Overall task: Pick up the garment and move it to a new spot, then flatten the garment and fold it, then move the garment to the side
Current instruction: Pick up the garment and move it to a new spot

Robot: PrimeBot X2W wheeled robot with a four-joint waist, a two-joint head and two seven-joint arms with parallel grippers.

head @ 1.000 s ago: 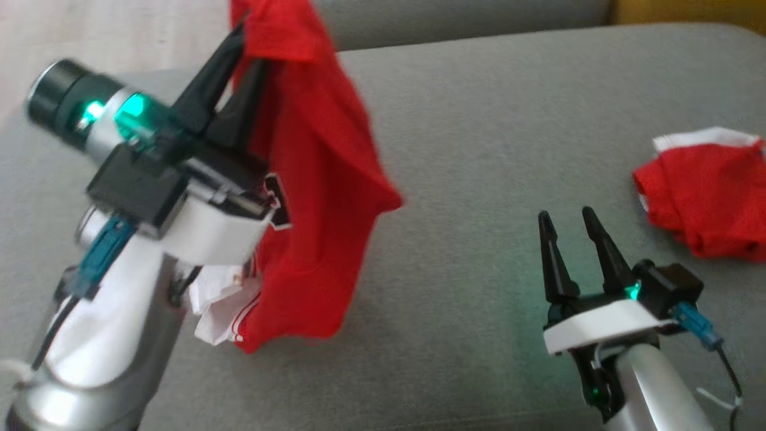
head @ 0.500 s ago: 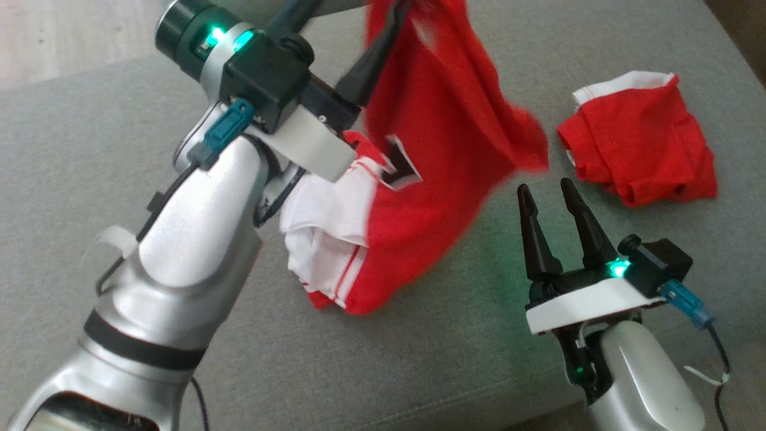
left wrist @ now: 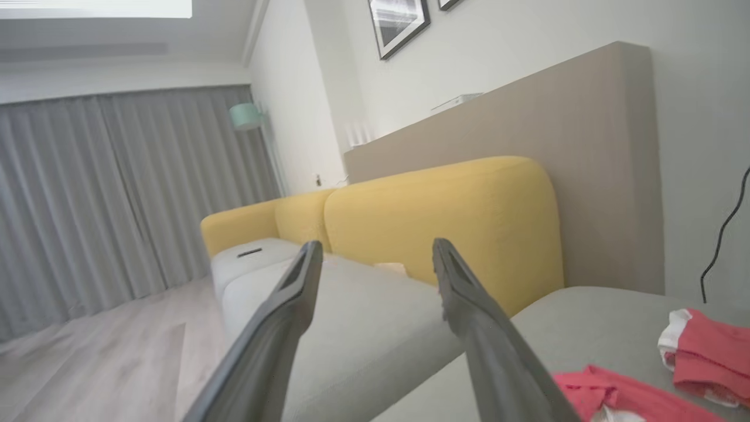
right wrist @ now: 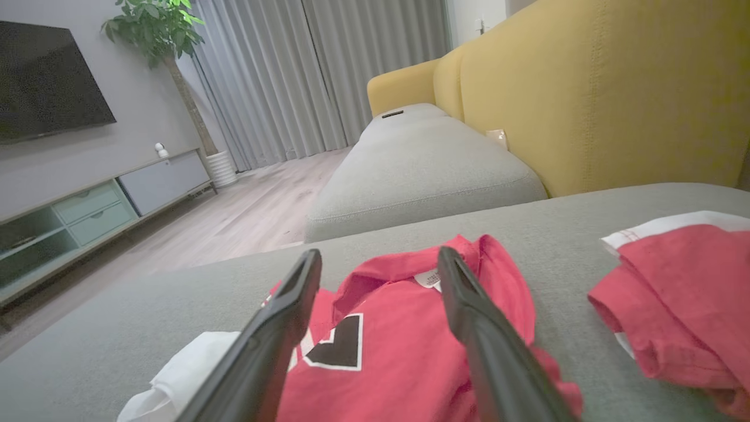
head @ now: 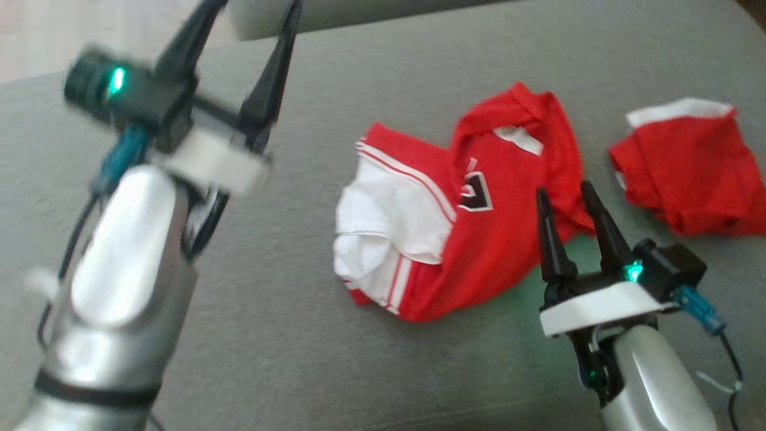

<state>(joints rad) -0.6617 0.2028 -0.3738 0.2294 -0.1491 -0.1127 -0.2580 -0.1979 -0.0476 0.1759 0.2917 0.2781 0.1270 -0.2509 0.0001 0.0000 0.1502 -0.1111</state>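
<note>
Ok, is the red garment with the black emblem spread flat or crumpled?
Crumpled: the garment lies in a rumpled heap on the cushion, with fabric doubled over itself rather than laid out flat.

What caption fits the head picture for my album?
Crumpled red garment on the grey cushion, left gripper and right gripper both open.

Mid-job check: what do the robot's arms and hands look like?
Both match: the left hand and right hand each have two long tapered black fingers on a white plate, a black block with a green light, and a teal connector with a thin black cable. Forearms are silver.
</note>
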